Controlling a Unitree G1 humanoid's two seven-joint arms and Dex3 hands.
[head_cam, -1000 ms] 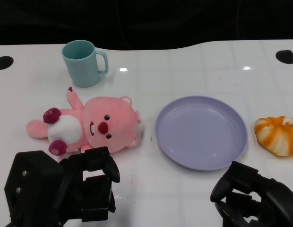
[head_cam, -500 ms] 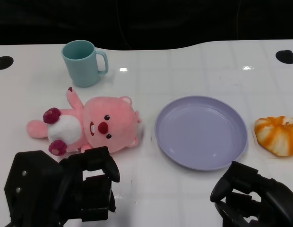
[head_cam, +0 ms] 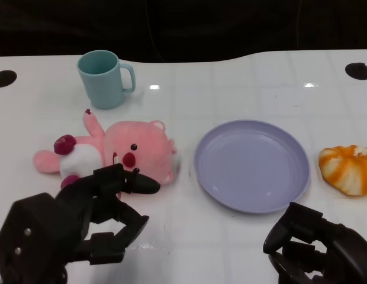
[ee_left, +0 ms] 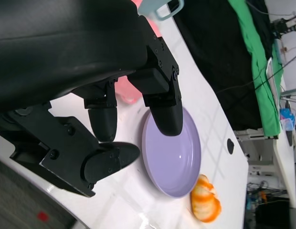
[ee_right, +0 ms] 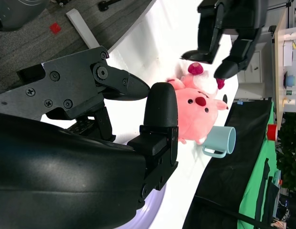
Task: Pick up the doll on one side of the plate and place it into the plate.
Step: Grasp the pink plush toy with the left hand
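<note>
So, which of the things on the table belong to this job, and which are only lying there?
Belong to the job:
- pink doll, lying left of the plate
- purple plate, nothing on it
- left hand, fingers spread, in front of the doll

Only lying there:
- teal mug
- orange and white bread toy
- right hand, holding nothing

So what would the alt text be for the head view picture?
A pink doll lies on a white table left of an empty purple plate, the left hand open just before it. A teal mug stands behind; an orange-striped bun lies right.
</note>
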